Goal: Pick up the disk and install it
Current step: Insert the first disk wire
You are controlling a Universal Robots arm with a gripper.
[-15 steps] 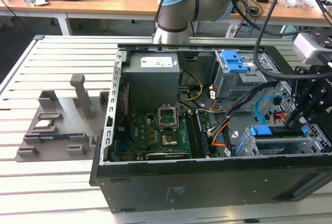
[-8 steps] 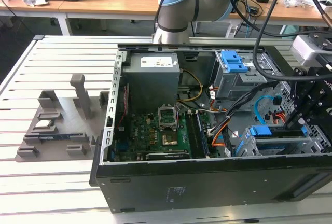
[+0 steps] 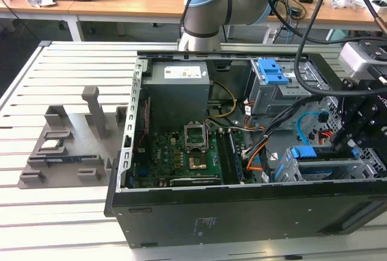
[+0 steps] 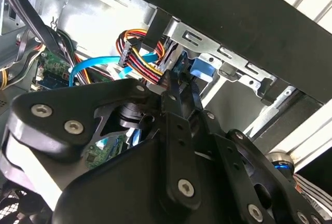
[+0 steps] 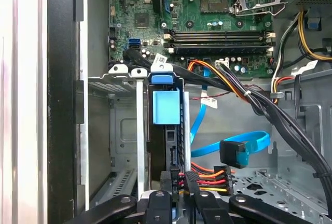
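Black gripper linkage filled the foreground of the second wrist view, its two dark fingers [image 4: 179,97] drawn close together and reaching down into the open black computer case [image 4: 218,22]. Just past the fingertips sat a bright blue plastic tab [image 4: 202,70] against the silver metal drive cage [image 4: 207,53], with a bundle of red, yellow and black power wires [image 4: 140,58] touching the fingers on one side. Whether the fingers pinched anything could not be told from here.

Turning to the first wrist view, the black gripper [image 5: 181,195] stood at the rear edge of the disk [image 5: 165,141], a flat drive seen edge-on in its bright blue plastic frame, standing upright in a slot of the silver drive cage [image 5: 122,130]. The fingers looked nearly closed on the disk's near end, beside the red-and-yellow power plug [image 5: 205,180]. A light blue data cable [image 5: 244,143] hung free just beside the gripper, not connected to the disk.

From the exterior view, the gripper [image 3: 354,137] hung low inside the case over the drive cage [image 3: 326,167], where the blue frame of the disk [image 3: 311,153] lay level with the cage top.

Judging by this, the pick-up was done and the disk sat most or all of the way into its slot; release, and perhaps a final push home, seemed to remain
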